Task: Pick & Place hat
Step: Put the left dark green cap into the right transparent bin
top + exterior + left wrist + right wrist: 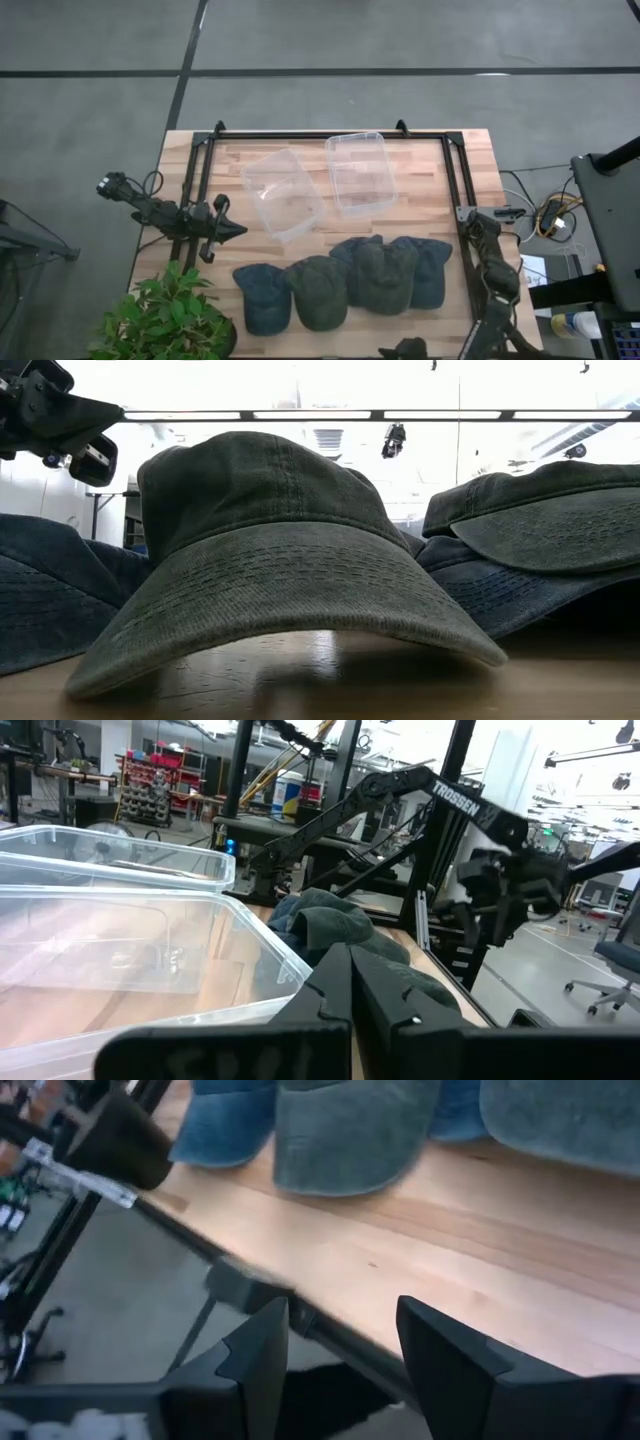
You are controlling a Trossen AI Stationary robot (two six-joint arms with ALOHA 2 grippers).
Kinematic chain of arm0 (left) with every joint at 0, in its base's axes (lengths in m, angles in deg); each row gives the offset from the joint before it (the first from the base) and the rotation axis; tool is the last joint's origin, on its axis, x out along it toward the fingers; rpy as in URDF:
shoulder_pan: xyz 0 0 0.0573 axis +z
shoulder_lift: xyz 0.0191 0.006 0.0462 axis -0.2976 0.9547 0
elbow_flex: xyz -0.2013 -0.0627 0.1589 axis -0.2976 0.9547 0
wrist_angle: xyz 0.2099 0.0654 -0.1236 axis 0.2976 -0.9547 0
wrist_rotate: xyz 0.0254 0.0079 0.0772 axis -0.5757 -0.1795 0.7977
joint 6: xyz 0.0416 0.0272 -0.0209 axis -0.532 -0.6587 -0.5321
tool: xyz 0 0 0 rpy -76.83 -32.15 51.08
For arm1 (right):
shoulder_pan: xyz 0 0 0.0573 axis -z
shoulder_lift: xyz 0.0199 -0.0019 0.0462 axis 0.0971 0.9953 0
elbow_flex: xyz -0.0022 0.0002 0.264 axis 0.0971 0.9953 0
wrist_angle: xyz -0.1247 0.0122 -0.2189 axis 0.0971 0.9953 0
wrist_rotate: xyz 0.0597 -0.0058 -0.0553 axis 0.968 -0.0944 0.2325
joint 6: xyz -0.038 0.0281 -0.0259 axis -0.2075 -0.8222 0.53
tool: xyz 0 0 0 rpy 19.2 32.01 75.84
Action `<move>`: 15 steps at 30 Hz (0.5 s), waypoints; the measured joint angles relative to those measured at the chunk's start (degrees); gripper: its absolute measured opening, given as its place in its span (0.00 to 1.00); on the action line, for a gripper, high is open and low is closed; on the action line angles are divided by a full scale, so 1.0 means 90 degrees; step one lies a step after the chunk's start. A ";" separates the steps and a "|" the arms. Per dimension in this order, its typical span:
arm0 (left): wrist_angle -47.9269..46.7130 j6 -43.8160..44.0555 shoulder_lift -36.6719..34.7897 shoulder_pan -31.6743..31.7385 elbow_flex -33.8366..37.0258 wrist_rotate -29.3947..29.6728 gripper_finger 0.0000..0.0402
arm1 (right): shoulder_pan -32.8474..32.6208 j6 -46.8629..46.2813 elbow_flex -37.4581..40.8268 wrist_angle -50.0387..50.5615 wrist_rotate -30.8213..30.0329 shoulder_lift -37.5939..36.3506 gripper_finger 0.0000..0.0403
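Observation:
Several caps lie in a row along the table's near edge. From left to right they are a blue hat (265,298), a green hat (320,292) (270,560), a dark green hat (385,272) and two blue hats (432,270) partly under it, one on each side. All but the dark green hat rest on the wood. My right gripper (405,348) (335,1350) is open above the table's near edge, in front of the hats, with nothing between its fingers. My left gripper (236,232) (350,990) is shut and level at the table's left side, away from the hats.
Two clear plastic bins (283,193) (360,172) stand behind the hats toward the far edge. A potted plant (165,315) fills the near left corner. A black frame (330,133) runs along the far and side edges. Bare wood (470,1250) lies between my right gripper and the hats.

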 joint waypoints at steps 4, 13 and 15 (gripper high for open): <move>-0.0004 0.0000 0.0000 -0.0002 0.0002 0.0002 0.00 | 0.0145 0.0330 0.0570 -0.1281 -0.0406 0.0003 0.42; -0.0007 0.0000 0.0000 0.0001 0.0002 0.0002 0.00 | 0.0261 0.2624 0.1533 -0.5340 -0.2577 0.0003 0.42; -0.0007 0.0000 0.0000 -0.0002 0.0002 -0.0001 0.00 | 0.0195 0.3320 0.1761 -0.6328 -0.2951 0.0001 0.42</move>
